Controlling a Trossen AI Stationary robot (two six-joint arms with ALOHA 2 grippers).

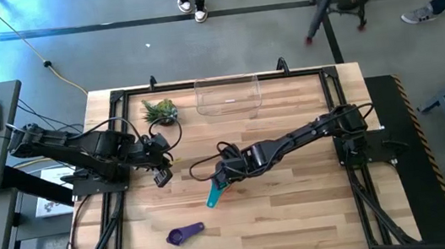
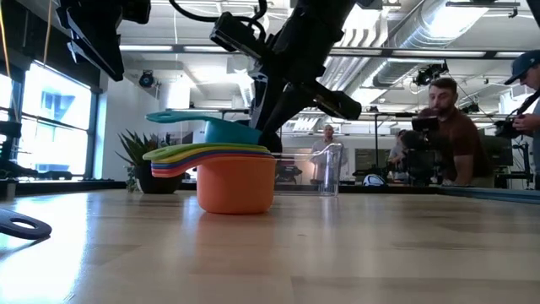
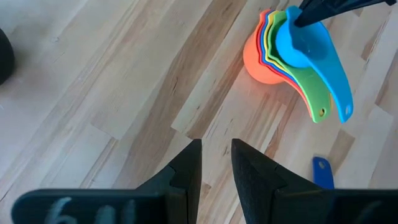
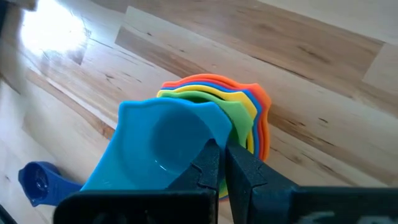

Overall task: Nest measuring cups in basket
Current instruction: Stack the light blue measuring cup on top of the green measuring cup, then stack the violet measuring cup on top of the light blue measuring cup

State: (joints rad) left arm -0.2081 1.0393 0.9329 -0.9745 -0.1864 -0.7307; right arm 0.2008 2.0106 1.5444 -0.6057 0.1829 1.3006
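A nested stack of measuring cups (image 2: 228, 169) stands on the table, orange at the bottom, then red, blue, yellow and green. It also shows in the left wrist view (image 3: 273, 53). The teal-blue cup (image 4: 161, 146) sits on top of the stack, and my right gripper (image 4: 222, 163) is shut on it. In the high view the right gripper (image 1: 222, 178) is at mid-table. The purple cup (image 1: 185, 233) lies alone near the front edge. The clear basket (image 1: 228, 97) stands at the far edge. My left gripper (image 3: 216, 167) hovers left of the stack, nearly shut and empty. My right gripper pinches the teal-blue cup's rim (image 4: 211, 138) on the side opposite its handle, one finger inside the bowl and one outside. The fingers come slanting down from above and from the right. The cup's bowl sits in the green cup, and its handle (image 2: 169, 116) sticks out slightly raised.
A small spiky green plant (image 1: 160, 111) stands left of the basket. Black frame rails (image 1: 116, 154) run along the table's sides. People stand beyond the far edge (image 2: 447, 127). Bare wood lies between the stack and the basket.
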